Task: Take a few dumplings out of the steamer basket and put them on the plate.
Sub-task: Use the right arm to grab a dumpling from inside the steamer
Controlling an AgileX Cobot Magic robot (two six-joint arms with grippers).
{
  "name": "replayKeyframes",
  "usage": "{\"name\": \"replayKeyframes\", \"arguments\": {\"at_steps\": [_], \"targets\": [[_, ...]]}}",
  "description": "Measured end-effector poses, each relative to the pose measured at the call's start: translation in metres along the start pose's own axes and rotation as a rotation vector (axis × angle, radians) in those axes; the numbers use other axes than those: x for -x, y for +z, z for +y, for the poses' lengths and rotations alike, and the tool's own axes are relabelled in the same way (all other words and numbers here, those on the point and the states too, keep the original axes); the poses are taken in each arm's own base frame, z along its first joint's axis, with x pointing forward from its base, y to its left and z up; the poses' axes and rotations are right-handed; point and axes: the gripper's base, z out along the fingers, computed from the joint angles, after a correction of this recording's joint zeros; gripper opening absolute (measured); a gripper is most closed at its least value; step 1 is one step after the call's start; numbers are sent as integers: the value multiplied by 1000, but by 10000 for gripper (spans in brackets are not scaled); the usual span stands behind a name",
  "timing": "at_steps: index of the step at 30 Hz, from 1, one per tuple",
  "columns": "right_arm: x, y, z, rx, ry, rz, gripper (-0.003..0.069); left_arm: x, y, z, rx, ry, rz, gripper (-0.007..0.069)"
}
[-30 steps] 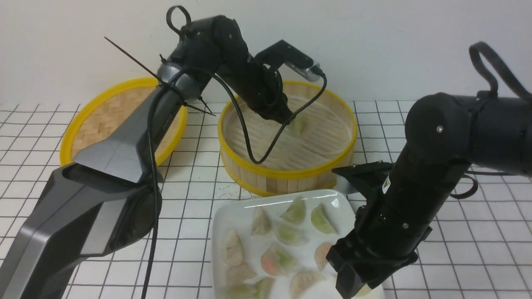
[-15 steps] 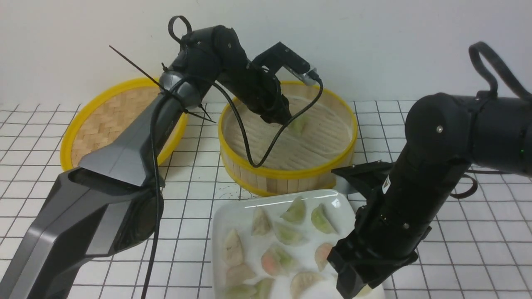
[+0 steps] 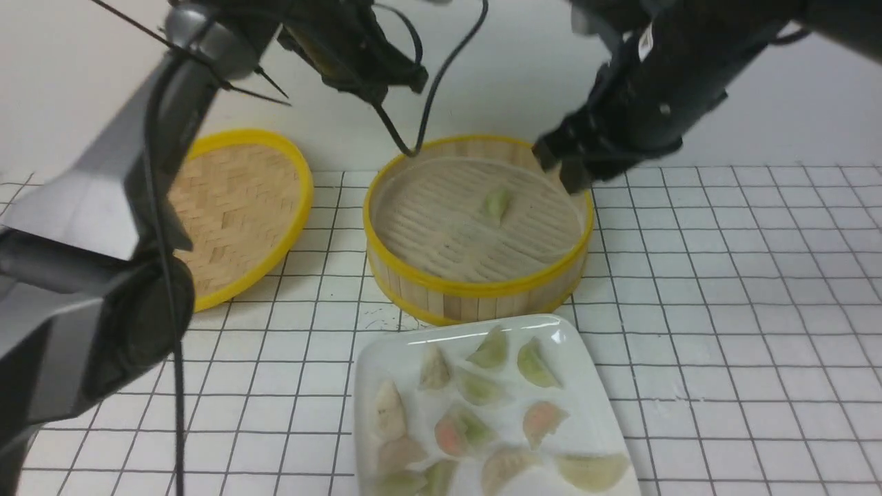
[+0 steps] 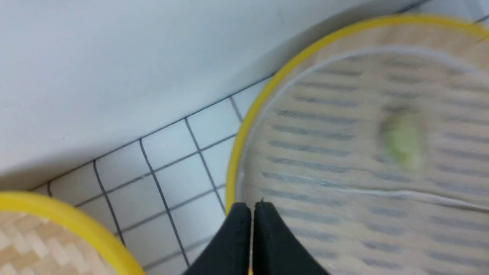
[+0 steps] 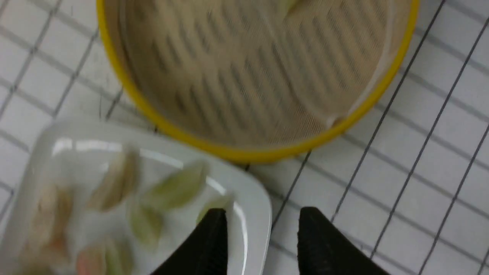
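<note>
I judge the step in hand to be the pick of the one green dumpling [image 3: 496, 202], which lies on the basket [image 3: 475, 303] floor toward its far right. The basket stands toward the far edge of the surface [image 3: 723, 310], about midway along it. The plate [image 3: 386, 358] sits at the near edge just beside the basket; I cannot tell whether they touch. The plate already carries several green pieces [image 3: 534, 364] among pinkish and whitish ones. The right tool [image 5: 261, 219] hangs high over the basket's right rim with its jaws apart and nothing between them. The left tool [image 4: 251, 209] is raised over the basket's far-left rim, fingertips pressed together and empty, and its cable [image 3: 427, 103] dangles to the far rim. I would use the right tool, since it is already spread. Centre it over the dumpling before descending, and span the belly rather than the pleated edge. Close only until the skin yields, because the piece looks soft and may tear. A thin liner [image 3: 441, 234] seems to cover the slats, so lift slowly and check that it does not rise with the piece. Clear the yellow rim fully before moving toward the near edge. Release low over the plate's bare far-left corner, keeping the left arm and cable clear of the path.
</note>
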Motion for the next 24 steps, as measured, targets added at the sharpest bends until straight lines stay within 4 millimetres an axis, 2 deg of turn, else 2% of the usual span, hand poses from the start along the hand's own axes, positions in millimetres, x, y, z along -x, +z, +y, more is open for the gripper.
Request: {"name": "replayKeyframes", "arguments": {"at_steps": [1, 2, 3, 4, 5, 6, 8, 9, 10, 11, 13, 14, 15, 16, 19, 21, 24], "targets": [[7, 6, -4, 8, 11, -8, 239, -3, -6, -2, -12, -6, 21, -6], [16, 13, -8, 26, 18, -22, 239, -6, -22, -5, -22, -8, 30, -6], [21, 26, -11, 34, 23, -11, 239, -12, -24, -7, -26, -10, 61, -6], [22, 28, -12, 37, 22, -10, 239, -13, -33, -8, -26, -11, 62, -6], [29, 40, -14, 45, 14, -14, 242, -26, -38, -10, -21, -14, 118, -6], [31, 47, -14, 46, 8, -10, 246, -30, -41, -10, -16, -17, 131, -6], [38, 77, -14, 58, -2, 4, 275, -56, -68, -8, 39, -33, 203, -6], [38, 83, -14, 57, -4, 12, 278, -59, -64, -8, 38, -36, 219, -6], [40, 92, -14, 59, -8, 16, 296, -66, -77, -8, 54, -45, 227, -6], [42, 108, -15, 60, -11, 22, 325, -84, -95, -8, 88, -63, 253, -6], [43, 126, -15, 60, -12, 29, 362, -101, -109, -10, 107, -87, 277, -6], [43, 145, -17, 58, -12, 36, 393, -118, -128, -12, 119, -104, 280, -6], [44, 147, -17, 56, -13, 31, 402, -119, -135, -12, 122, -106, 270, -6], [43, 164, -18, 49, -14, 33, 427, -133, -146, -14, 128, -119, 278, -6], [42, 197, -23, 14, -31, -2, 476, -161, -177, -18, 145, -125, 258, -6], [41, 215, -26, -6, -50, -34, 489, -175, -195, -20, 154, -124, 235, -6], [39, 230, -27, -15, -71, -58, 494, -186, -214, -22, 158, -127, 194, -6]]}}
